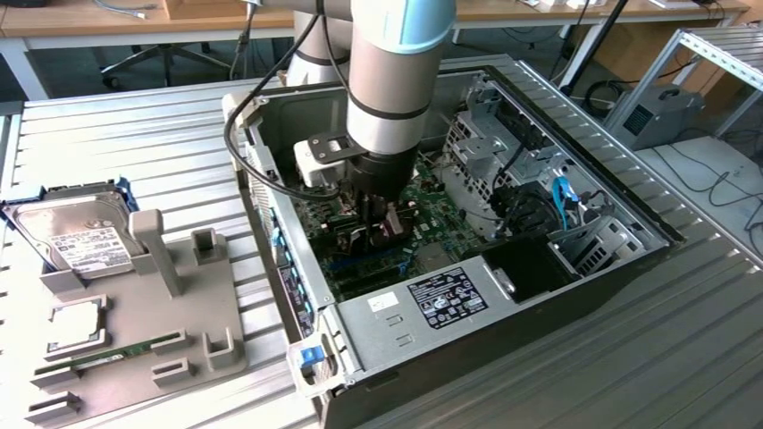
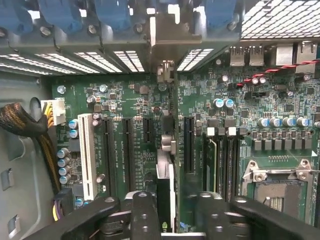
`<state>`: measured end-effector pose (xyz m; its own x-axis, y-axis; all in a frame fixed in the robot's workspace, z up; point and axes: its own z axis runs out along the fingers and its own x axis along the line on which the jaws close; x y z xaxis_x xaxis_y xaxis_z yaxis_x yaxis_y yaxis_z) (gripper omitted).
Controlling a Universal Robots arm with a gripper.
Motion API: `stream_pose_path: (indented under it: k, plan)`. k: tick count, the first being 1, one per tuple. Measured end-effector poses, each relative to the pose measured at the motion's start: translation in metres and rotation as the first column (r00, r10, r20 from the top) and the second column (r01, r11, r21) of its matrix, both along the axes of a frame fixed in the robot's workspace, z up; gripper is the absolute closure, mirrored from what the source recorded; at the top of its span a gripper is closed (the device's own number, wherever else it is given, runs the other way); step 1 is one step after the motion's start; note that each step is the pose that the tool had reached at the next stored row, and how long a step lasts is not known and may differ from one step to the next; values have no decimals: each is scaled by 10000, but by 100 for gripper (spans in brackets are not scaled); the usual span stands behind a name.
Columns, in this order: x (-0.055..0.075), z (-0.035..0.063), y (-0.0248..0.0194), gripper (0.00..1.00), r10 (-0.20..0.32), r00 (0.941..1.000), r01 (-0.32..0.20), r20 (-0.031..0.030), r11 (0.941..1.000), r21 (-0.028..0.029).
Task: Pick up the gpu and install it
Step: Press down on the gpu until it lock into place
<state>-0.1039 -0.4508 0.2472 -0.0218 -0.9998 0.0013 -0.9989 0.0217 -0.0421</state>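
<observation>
Black card edge-on in the green board: my gripper (image 1: 372, 234) is down inside the case (image 1: 620, 259), right over the gpu (image 2: 166, 192).

From my wrist I see the gpu standing upright on its edge in a slot between the black connector rows, its grey bracket (image 2: 166, 30) up against the rear slot openings under the blue latches. My fingers (image 2: 145, 212) sit on either side of the card's near end, close to it, but I cannot tell whether they pinch it or stand just off it. In the exterior view the hard drive (image 1: 74, 234) and a memory stick (image 1: 113, 351) rest on the grey holder (image 1: 191, 313), on that view's left.
</observation>
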Motion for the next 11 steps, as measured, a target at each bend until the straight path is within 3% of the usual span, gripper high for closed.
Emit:
stream_pose_path:
  k: [1, 6, 9, 11]
  plan:
    - [0, -1, 0, 61, -1, 10000, 1, 1, 10000, 2]
    - [-1, 244, 7, 61, -2, 10000, 2, 3, 10000, -1]
    - [0, 387, 34, 61, -2, 10000, 2, 3, 10000, 1]
    - [-1, 471, 56, 69, -2, 10000, 2, 3, 10000, 0]
